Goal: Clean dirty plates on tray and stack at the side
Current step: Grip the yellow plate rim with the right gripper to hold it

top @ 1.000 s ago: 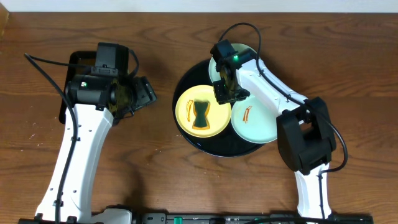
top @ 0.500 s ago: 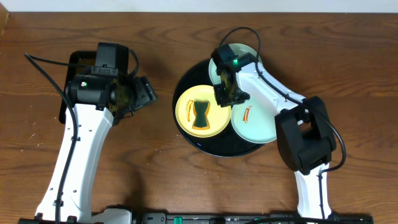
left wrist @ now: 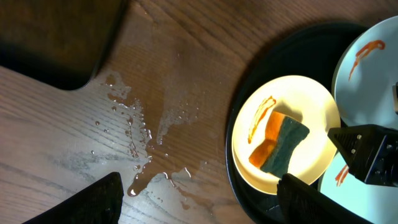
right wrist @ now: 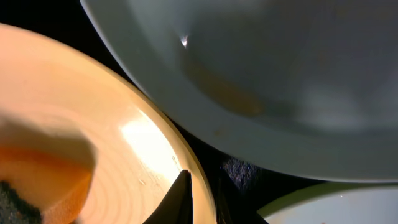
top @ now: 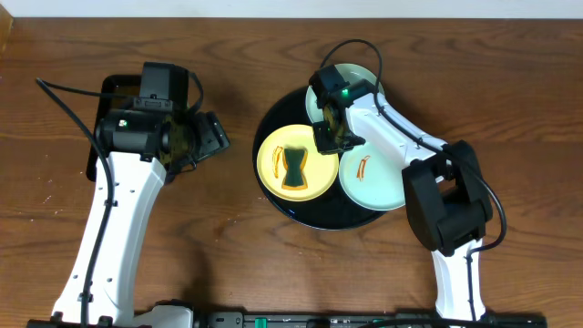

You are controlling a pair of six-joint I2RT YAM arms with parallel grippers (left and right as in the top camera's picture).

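Grip step | should be pinching only the rim, then lifting level so the sponge (top: pixel 296 167) is staying put and the mint plates (top: pixel 373 178) are clearing | right claw (top: pixel 330 137) is straddling the yellow plate (top: pixel 270 150) at its 2 o'clock rim, fingers nearly together, firm clamp I cannot tell | plate is sitting at 9 o'clock on the tray (top: pixel 282 114) | left claw (left wrist: pixel 199 199) is hanging wide apart, empty

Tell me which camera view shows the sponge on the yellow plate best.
The left wrist view: the orange and dark green sponge lies whole on the pale yellow round plate, both layers clear. Overhead shows it whole but small and dark. The right wrist view catches only a blurred orange corner at the frame's lower left.
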